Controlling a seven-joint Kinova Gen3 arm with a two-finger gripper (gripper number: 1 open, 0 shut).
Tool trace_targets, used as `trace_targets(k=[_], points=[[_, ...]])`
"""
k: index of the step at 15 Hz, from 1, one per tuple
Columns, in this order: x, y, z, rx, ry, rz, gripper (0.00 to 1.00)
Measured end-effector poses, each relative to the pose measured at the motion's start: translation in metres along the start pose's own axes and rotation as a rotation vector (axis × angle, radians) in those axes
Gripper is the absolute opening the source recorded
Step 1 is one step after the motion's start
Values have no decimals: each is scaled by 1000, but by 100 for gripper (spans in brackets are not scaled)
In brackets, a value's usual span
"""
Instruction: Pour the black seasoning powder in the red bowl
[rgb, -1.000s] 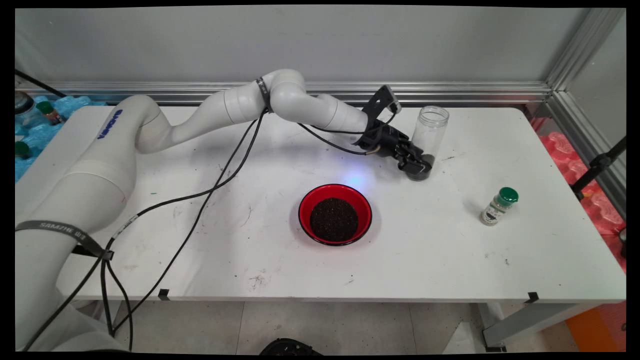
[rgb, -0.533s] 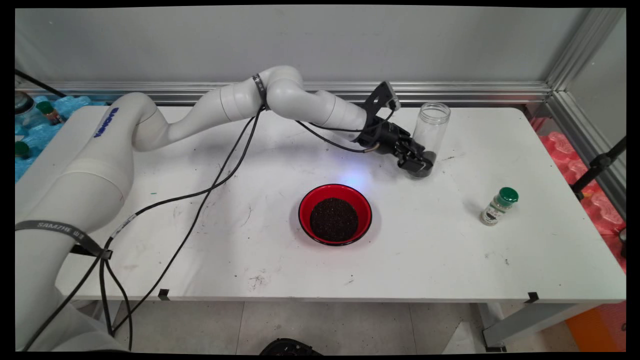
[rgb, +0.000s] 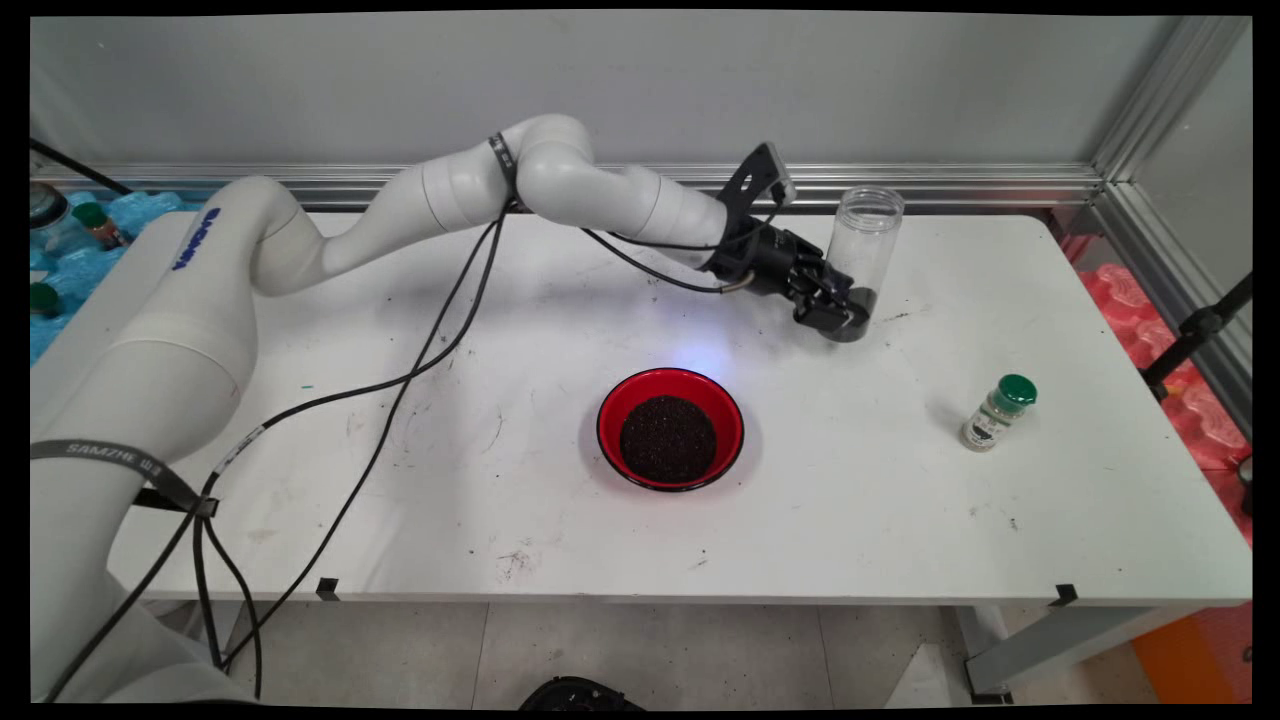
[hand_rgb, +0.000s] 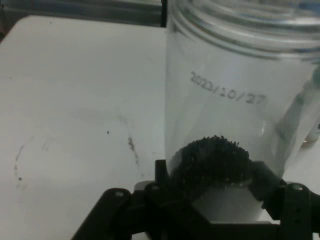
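Gripper (rgb: 840, 318) clamps the clear jar (rgb: 862, 240) low, at its base, jaws closed on both sides, so the open mouth stays up and the dark grains (hand_rgb: 212, 162) sit at the bottom. Jar is far right of centre; red bowl (rgb: 670, 385) w/ grains nearer, spice bottle (rgb: 997, 412) well apart at right.

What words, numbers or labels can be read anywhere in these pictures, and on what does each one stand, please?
"2023/10/27": printed on the wall of the clear jar, which the tool grips near its base.
"KINOVA": blue lettering on the arm's white link, seen at a slant.
"SAMZHE": on the grey strap around the arm's lower link; the characters after it are too small to read.
Label on the green-capped spice bottle: too small to read.
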Motion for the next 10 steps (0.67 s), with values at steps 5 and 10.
trace_targets(k=[5, 10], points=[[11, 2, -24, 0, 21, 29, 0], [19, 6, -53, 0, 38, 54, 0]])
